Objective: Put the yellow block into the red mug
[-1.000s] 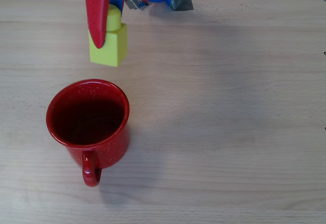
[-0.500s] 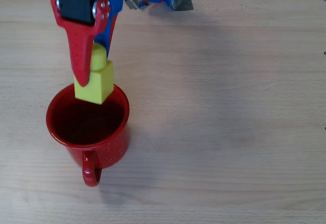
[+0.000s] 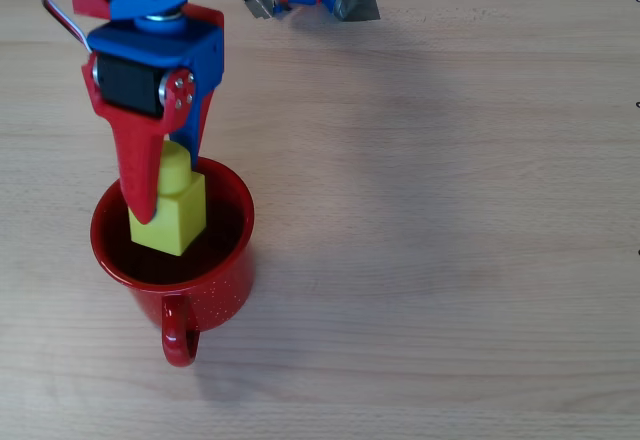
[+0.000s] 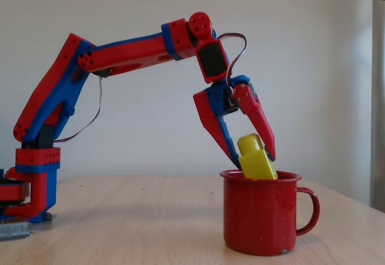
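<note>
Overhead view: gripper [image 3: 160,195] is clamped on the yellow block [image 3: 168,216], red finger [image 3: 140,175] across the block's left side, blue finger on the far side, mostly hidden under the wrist housing. Block sits between the jaws, over the dark opening of the red mug [image 3: 205,295], inside the rim outline, toward its upper-left part. Mug handle points toward the bottom of the picture, away from the jaws. Fixed view: arm [image 4: 129,51] reaches over from its base at the left, gripper [image 4: 252,153] angled down and to the right, the yellow block [image 4: 255,159] pinched between the fingertips and tilted, stud end up toward the wrist. Block's lower edge is at rim level of the red mug [image 4: 258,214], just dipping into the opening; most of the block stands above the rim. Mug stands upright on the wooden table [image 4: 120,229], directly below the jaws, handle on the right. Can't tell whether the block touches the mug wall.
</note>
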